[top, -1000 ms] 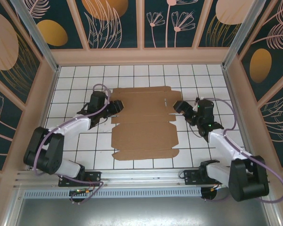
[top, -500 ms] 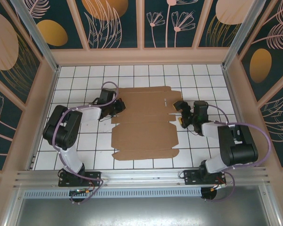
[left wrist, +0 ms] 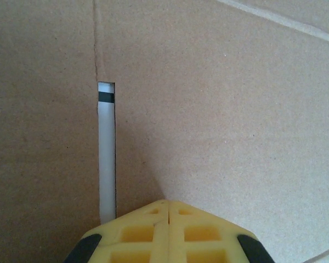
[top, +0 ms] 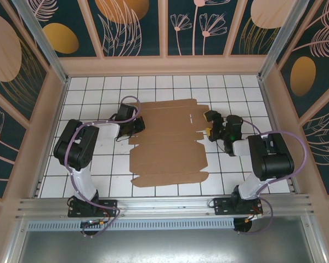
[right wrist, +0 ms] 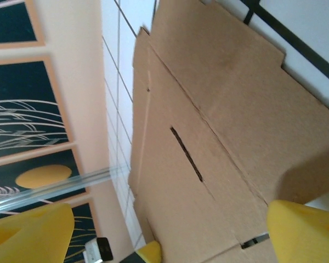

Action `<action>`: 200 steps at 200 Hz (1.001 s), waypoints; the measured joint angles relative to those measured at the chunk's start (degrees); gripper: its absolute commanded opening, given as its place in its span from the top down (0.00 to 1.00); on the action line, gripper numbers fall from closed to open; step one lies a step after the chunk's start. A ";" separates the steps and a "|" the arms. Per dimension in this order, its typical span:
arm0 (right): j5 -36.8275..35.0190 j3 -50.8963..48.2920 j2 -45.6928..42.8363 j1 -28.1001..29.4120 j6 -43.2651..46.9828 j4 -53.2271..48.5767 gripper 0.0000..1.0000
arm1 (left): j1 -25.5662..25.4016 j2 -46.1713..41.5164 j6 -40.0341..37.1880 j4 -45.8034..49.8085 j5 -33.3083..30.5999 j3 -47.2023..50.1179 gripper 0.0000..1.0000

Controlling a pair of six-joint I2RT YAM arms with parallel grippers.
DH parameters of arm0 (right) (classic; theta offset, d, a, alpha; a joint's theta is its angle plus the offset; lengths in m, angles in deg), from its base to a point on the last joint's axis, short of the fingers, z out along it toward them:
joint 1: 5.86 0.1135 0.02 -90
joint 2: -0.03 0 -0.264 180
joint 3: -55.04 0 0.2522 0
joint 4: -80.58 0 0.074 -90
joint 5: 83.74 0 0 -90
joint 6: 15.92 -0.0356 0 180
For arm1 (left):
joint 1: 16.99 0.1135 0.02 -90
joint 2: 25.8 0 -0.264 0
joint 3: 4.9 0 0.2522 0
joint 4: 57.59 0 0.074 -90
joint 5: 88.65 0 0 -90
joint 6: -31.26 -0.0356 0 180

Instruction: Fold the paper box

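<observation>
The paper box lies unfolded on the white tiled floor, a flat brown cardboard sheet with creases, flaps and slots. My left gripper rests at its left edge. In the left wrist view its yellow fingers are pressed together, shut, tips on the cardboard beside a narrow slot. My right gripper is at the sheet's right edge. In the right wrist view it stands wide open, a yellow finger at each lower corner, and the cardboard with a dark slot lies between them.
Peach frame walls with dark floral panels enclose the tiled floor on three sides. An aluminium rail runs along the near edge by the arm bases. Bare tiles lie around the sheet on all sides.
Both arms have drawn in, their elbows raised over the bases. The right gripper has shifted slightly farther back along the sheet's right edge. The left gripper stays at the left edge.
</observation>
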 measured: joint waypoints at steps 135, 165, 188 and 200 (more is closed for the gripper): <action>-5.05 4.35 -6.19 3.13 7.30 -20.85 0.14 | 0.00 0.11 -0.85 0.66 -0.11 -0.66 1.00; -5.60 4.44 -4.37 3.72 6.56 -22.16 0.14 | 0.00 0.11 -0.85 0.66 0.02 -0.66 1.00; -5.60 5.95 -2.51 3.98 5.27 -21.22 0.14 | 0.00 0.11 -0.98 0.68 0.02 -0.68 1.00; -5.60 6.47 -1.07 3.98 4.15 -19.15 0.14 | 0.00 0.11 -1.25 0.76 0.02 -0.72 1.00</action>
